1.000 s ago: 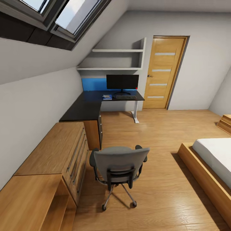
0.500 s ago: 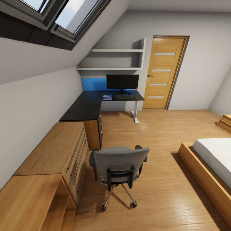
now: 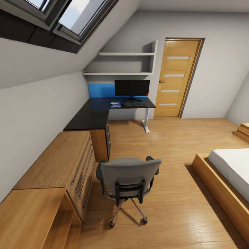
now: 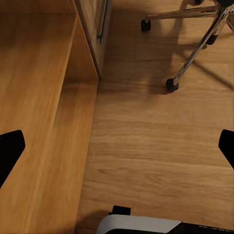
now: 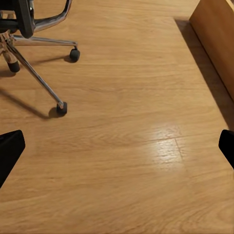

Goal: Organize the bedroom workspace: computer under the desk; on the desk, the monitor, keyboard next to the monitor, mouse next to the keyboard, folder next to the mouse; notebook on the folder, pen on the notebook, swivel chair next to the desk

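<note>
The swivel chair [image 3: 128,177] stands on the wood floor with its grey back toward me, well short of the desk [image 3: 90,117]. On the desk's far wing the monitor [image 3: 132,88] is upright, with the keyboard [image 3: 136,104] in front of it. Left of the keyboard lies a small blue flat thing, apparently the folder [image 3: 115,104], with a pale patch on it that may be the notebook. Mouse and pen are too small to tell; the computer is out of view. My left gripper [image 4: 117,151] and right gripper [image 5: 117,151] hang open over bare floor beside the chair's chrome base [image 4: 195,44] [image 5: 34,73].
A long wooden dresser [image 3: 65,166] and low shelving [image 3: 31,218] line the left wall under the sloped ceiling. A bed in a wooden frame [image 3: 221,186] fills the right side. A wooden door [image 3: 176,77] is shut beyond the desk. Open floor runs between chair and desk.
The whole picture has shifted by a hair, so the camera moved slightly. The chair and the things on the desk have stayed put.
</note>
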`<state>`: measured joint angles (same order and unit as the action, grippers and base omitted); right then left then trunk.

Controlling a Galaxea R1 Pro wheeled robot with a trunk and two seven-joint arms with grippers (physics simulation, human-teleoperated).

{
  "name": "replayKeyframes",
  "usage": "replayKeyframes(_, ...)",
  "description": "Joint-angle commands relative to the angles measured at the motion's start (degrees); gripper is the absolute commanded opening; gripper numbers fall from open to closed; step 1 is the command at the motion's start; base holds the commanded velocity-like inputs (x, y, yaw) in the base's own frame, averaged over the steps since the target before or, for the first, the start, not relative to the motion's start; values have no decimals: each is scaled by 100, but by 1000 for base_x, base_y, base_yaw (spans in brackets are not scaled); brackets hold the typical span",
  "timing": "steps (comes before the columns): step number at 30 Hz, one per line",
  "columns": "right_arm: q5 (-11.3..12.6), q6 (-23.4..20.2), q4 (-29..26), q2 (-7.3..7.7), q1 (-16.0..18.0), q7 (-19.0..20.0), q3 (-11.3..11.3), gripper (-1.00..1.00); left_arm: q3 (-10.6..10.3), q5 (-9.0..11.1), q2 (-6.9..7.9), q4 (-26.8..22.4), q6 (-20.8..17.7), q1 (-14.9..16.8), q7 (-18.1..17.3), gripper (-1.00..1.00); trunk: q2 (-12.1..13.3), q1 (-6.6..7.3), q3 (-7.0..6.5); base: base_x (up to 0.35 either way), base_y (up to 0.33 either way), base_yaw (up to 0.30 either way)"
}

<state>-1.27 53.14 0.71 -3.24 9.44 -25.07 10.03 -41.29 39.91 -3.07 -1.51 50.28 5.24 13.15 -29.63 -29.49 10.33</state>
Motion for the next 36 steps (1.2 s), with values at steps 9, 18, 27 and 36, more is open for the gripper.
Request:
replayKeyframes(9, -14, 4, 8, -1, 6, -53, 48, 100, -36, -1, 7, -5, -623, 4, 41, 100, -372, -200, 172, 0, 0, 0)
replayKeyframes(18, -5, 2, 2, 0, 6, 11, 34, 100, -20, 84, 8, -86, -766, 4, 34, 100, -733, -398, 334, 0, 0, 0)
replayKeyframes(27, -5, 3, 16, 1, 6, 145, 36, 100, -13, 242, 46, -411, -1553, 4, 27, 100, -1094, -596, 495, 0, 0, 0)
replayKeyframes(36, -5, -12, 25, 3, 6, 232, 34, 100, -11, 245, 19, -455, -1639, 4, 49, 100, -1455, -793, 657, 0, 0, 0)
